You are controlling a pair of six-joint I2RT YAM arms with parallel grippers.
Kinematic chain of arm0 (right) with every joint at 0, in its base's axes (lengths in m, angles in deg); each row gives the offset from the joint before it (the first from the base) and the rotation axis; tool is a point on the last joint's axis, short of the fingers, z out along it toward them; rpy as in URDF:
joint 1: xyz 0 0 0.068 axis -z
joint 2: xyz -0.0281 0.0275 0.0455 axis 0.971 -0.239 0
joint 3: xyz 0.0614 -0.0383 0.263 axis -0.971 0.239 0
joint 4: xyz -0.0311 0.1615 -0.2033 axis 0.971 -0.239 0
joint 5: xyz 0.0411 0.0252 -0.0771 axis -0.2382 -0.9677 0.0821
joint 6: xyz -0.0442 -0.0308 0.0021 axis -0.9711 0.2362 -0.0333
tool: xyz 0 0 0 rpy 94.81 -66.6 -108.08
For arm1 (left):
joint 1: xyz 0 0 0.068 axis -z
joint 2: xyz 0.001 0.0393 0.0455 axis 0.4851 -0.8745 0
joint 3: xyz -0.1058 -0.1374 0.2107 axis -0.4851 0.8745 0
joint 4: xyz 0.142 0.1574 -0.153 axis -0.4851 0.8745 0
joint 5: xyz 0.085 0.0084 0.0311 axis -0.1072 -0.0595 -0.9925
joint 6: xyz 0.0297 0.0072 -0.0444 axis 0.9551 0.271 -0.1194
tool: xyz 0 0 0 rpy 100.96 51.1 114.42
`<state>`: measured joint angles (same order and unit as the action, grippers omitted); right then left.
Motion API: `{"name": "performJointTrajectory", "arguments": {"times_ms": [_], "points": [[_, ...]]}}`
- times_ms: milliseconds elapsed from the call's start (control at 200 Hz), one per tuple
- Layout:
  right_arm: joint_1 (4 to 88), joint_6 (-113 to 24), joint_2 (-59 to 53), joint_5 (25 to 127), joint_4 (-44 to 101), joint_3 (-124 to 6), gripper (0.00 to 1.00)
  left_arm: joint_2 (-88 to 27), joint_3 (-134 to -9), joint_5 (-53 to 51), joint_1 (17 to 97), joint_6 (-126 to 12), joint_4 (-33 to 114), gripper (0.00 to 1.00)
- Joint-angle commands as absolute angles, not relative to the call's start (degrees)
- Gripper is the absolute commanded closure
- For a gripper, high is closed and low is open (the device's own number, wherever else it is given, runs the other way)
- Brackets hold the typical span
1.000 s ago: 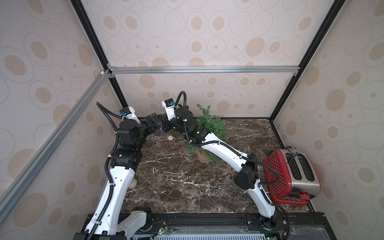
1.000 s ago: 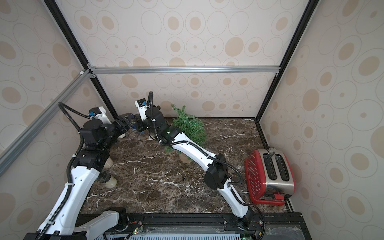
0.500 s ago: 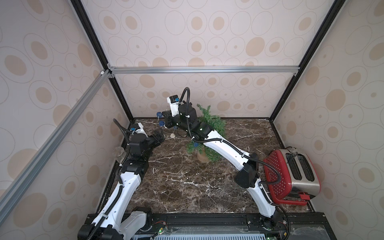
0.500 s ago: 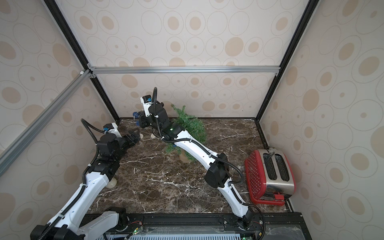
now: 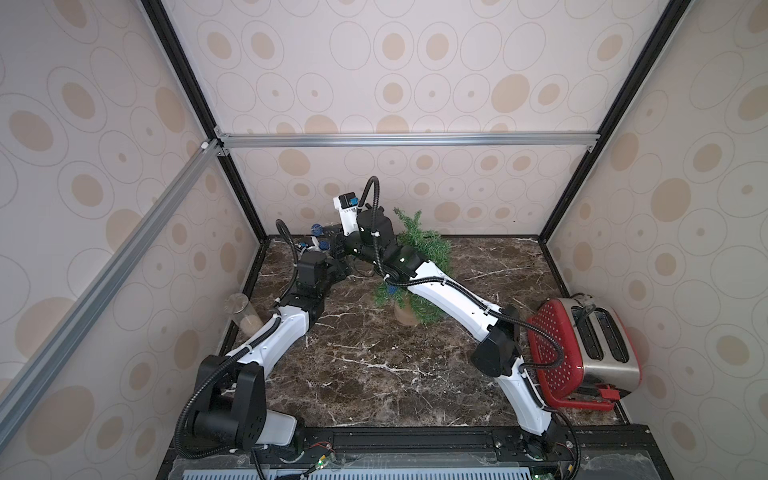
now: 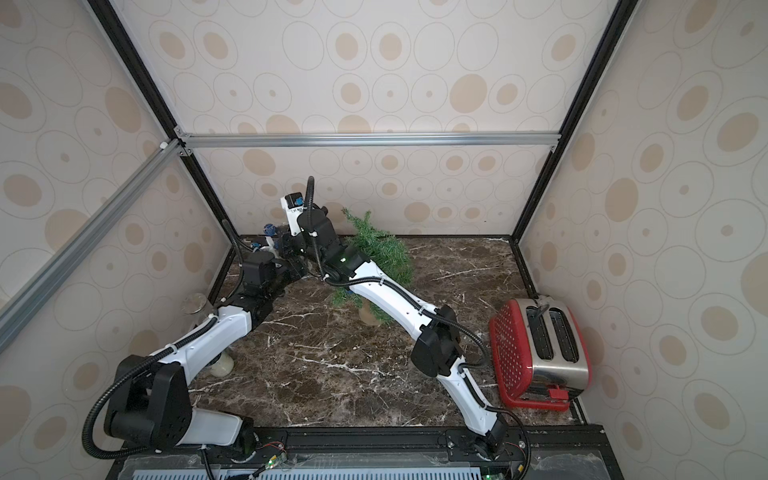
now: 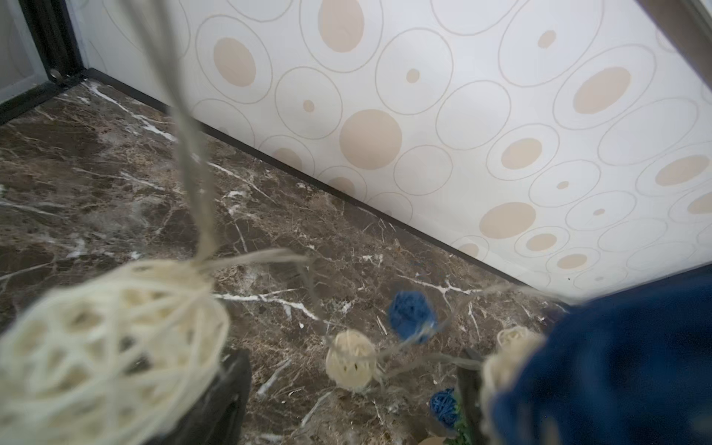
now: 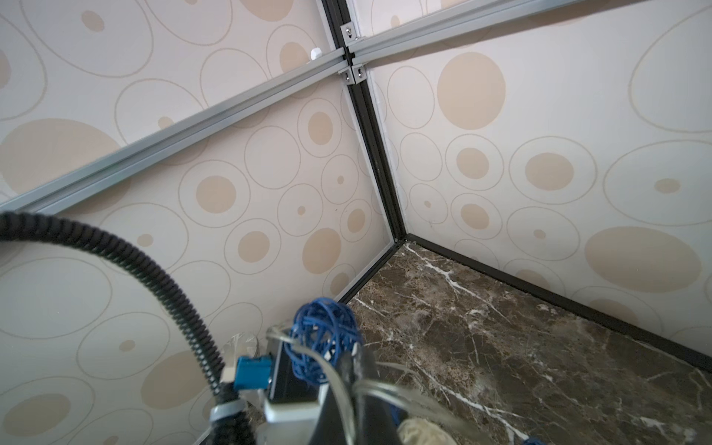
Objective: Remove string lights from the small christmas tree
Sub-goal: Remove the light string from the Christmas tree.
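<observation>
Brown marble surface (image 5: 395, 365), your right fingers (image 8: 370, 416) shut on the string lights (image 5: 316, 229) near its back left corner, your left fingers (image 7: 223, 397) wide open and empty beside them, small christmas tree (image 5: 424, 245) toward the back edge

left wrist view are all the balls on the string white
No, the lights carry a blue ball beside a white ball.

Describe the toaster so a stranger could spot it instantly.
Start at the brown marble table and go to its edge by the wall on the robot's right. There, with its red dotted side, stands the toaster: the only shiny metal box, with two dark slots on top.
</observation>
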<state>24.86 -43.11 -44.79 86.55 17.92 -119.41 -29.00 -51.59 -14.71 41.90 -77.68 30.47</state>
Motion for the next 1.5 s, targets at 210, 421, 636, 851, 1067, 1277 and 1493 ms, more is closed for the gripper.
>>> {"name": "performJointTrajectory", "arguments": {"times_ms": [210, 421, 636, 851, 1067, 1277, 1493], "points": [[25.25, -41.75, -39.75, 84.66, 20.84, -116.97, 1.00, -32.93, -56.84, -13.22, 41.77, -77.29, 23.18, 0.52], [26.11, -38.40, -38.73, 85.02, 20.48, -116.24, 1.00, -33.72, -57.61, -11.40, 41.76, -76.89, 22.21, 0.15], [27.30, -32.56, -38.32, 81.79, 19.94, -116.95, 1.00, -34.59, -53.54, -10.04, 41.77, -77.48, 13.92, 0.05], [27.72, -31.16, -37.80, 82.44, 19.79, -117.03, 1.00, -32.44, -45.28, -11.27, 41.86, -77.76, -1.52, 0.03], [29.23, -30.27, -37.58, 82.03, 19.59, -117.43, 1.00, -25.07, -39.60, -9.76, 42.03, -76.36, 1.29, 0.01], [30.09, -29.55, -37.68, 80.88, 20.05, -117.12, 1.00, -19.28, -33.34, -12.03, 45.89, -70.28, 2.74, 0.01], [30.09, -27.87, -37.43, 78.99, 21.96, -115.56, 1.00, -24.03, -36.84, -19.19, 50.75, -62.81, 1.87, 0.01]]}}
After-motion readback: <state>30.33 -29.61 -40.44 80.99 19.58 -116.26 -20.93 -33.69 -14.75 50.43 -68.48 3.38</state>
